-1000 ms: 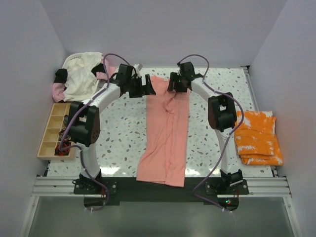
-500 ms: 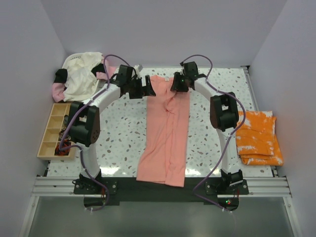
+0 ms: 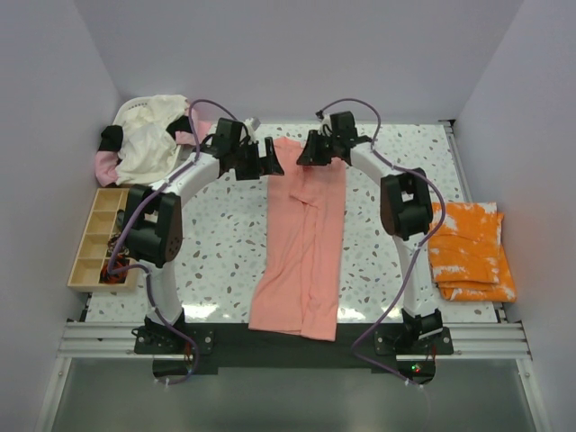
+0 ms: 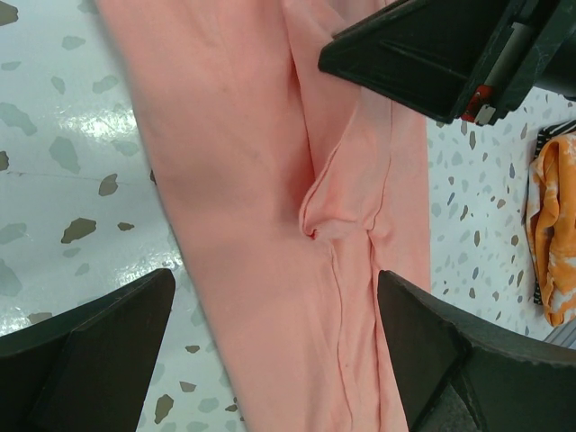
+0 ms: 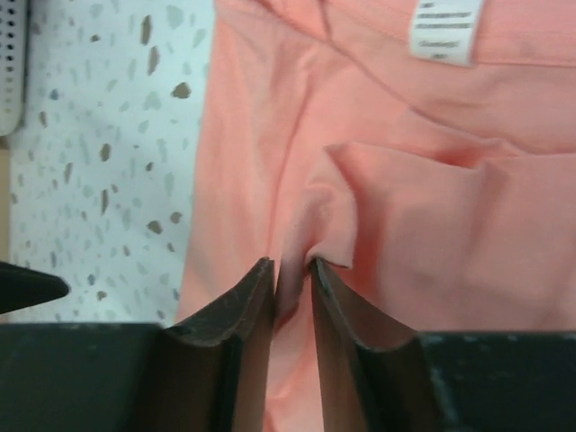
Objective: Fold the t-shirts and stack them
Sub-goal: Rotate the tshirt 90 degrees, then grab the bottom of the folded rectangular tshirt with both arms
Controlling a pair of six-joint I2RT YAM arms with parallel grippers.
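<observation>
The salmon-pink t-shirt [image 3: 301, 247] lies as a long narrow strip down the middle of the table, its near end hanging over the front edge. My right gripper [image 3: 310, 153] is shut on a pinch of this shirt [image 5: 378, 225] near its far end, just below the white neck label [image 5: 443, 31]. My left gripper [image 3: 270, 160] is open and empty, low over the shirt's far left edge [image 4: 270, 225]. An orange t-shirt with white splotches [image 3: 468, 250] lies folded at the right. Cream and pink shirts [image 3: 148, 135] are heaped at the back left.
A wooden compartment tray [image 3: 97, 238] sits at the left edge. White walls enclose the speckled table [image 3: 225, 243] on three sides. A black rail [image 3: 288, 342] runs along the near edge by the arm bases.
My right gripper has shifted a little left and back at the shirt's far end, and the crease in the cloth below it has changed shape. The left arm has not moved.
</observation>
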